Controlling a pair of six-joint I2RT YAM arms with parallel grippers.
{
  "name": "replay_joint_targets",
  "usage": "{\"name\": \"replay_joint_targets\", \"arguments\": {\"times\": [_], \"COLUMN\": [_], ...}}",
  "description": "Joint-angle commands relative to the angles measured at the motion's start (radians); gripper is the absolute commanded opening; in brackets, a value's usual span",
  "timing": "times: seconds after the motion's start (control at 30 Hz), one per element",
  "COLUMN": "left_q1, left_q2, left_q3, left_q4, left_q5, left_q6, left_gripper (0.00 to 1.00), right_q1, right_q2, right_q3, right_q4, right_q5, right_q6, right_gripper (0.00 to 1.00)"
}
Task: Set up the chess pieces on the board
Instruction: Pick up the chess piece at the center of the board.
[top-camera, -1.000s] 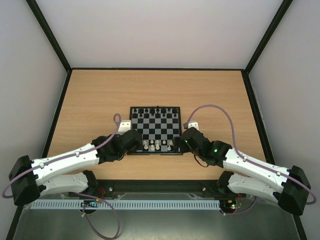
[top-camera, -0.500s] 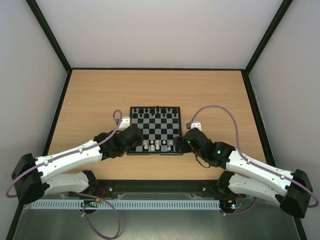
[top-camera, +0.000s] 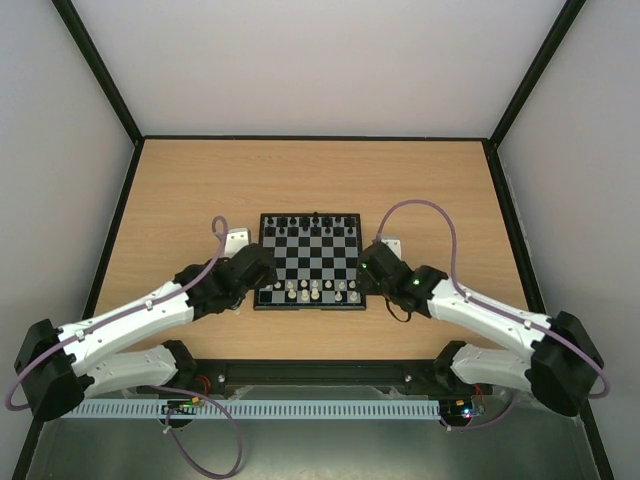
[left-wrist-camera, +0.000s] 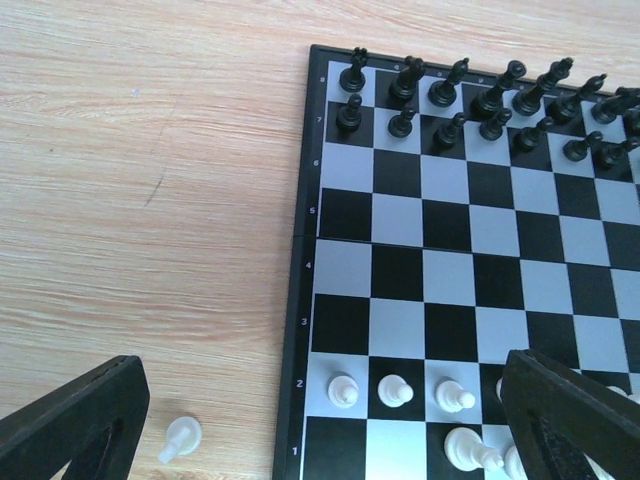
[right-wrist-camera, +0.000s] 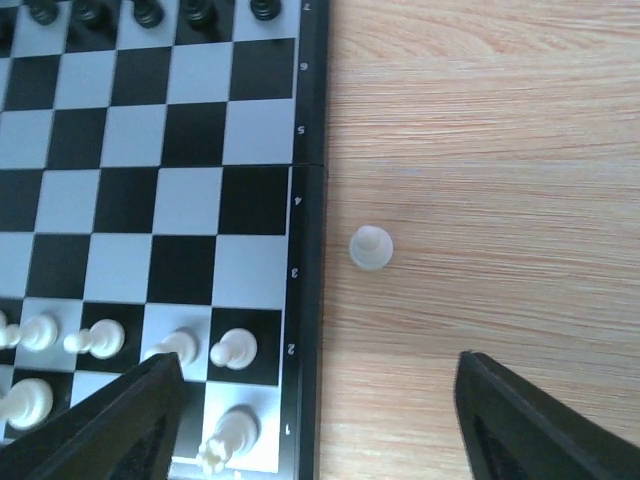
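Two tools, top view: the left tool (top-camera: 258, 272) hangs over the near-left corner of the board (top-camera: 312, 258), and the right tool (top-camera: 368, 272) over its near-right corner.
Board, top view: it lies midway between the left and right edges of the bench (top-camera: 200, 190), nearer the near edge.
Pieces, top view: black chess pieces (top-camera: 310, 222) fill the far rows. Whitish ones line the near rows with gaps, too small to count.
Left wrist view, tool: the fingers (left-wrist-camera: 80, 425) are spread wide with nothing between them.
Left wrist view, stray: the left stray piece (left-wrist-camera: 182, 437), whitish and apparently tipped over, lies on the bench just off the board's left edge by the near corner.
Right wrist view, tool: spread, pinching nothing.
Right wrist view, stray: the right stray piece (right-wrist-camera: 370, 248), whitish and seemingly upright, sits on the bench just beside the board's right edge, ahead of the fingers.
Risk, grasp: such tiny smooth pieces could squirt out if the fingers close off-centre, and the tipped one may roll.
Risk, board: a finger landing on the rim could shove the light board and topple the standing men.
Risk, placing: wide fingers lowered into the crowded near rows could knock neighbouring pawns (right-wrist-camera: 232, 348).
Risk, arms: with both working the same near edge, they could clash.
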Motion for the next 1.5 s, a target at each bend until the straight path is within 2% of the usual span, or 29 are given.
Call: {"name": "replay_joint_targets", "arguments": {"times": [0.0,0.07,0.17,0.33,0.43,0.57,0.63,0.73,0.87,1.2,1.47], "left_q1": [0.009,0.012,0.014,0.016,0.017,0.019,0.02,0.023,0.025,0.025,0.026], "left_q2": [-0.032,-0.037,-0.042,-0.037,-0.036,-0.036,-0.036,-0.031,-0.02,-0.034,-0.065], "left_q3": [-0.025,-0.034,-0.042,-0.044,-0.043,-0.045,-0.049,-0.05,-0.045,-0.035,-0.045], "left_q4": [0.028,0.041,0.055,0.067,0.074,0.078,0.084,0.089,0.097,0.114,0.096], "left_q5": [0.019,0.03,0.043,0.058,0.062,0.061,0.063,0.065,0.069,0.089,0.086], "left_q6": [0.031,0.039,0.05,0.067,0.072,0.076,0.076,0.078,0.08,0.092,0.084], "left_gripper": [1.0,0.99,0.99,0.99,1.0,0.99,0.99,0.99,0.99,0.99,0.99], "right_q1": [-0.043,-0.058,-0.086,-0.114,-0.124,-0.137,-0.144,-0.159,-0.174,-0.196,-0.196], "right_q2": [0.108,0.147,0.214,0.29,0.328,0.373,0.394,0.421,0.438,0.453,0.381], "right_q3": [0.078,0.098,0.114,0.133,0.145,0.159,0.162,0.157,0.152,0.154,0.139], "right_q4": [-0.028,-0.022,-0.007,0.005,0.015,0.035,0.045,0.061,0.073,0.072,0.037], "right_q5": [-0.006,-0.017,-0.039,-0.045,-0.051,-0.063,-0.066,-0.074,-0.081,-0.068,-0.049], "right_q6": [-0.015,-0.026,-0.04,-0.053,-0.062,-0.073,-0.079,-0.079,-0.079,-0.103,-0.096], "right_gripper": [0.69,0.61,0.56,0.55,0.47,0.45,0.39,0.37,0.35,0.1,0.05]}}
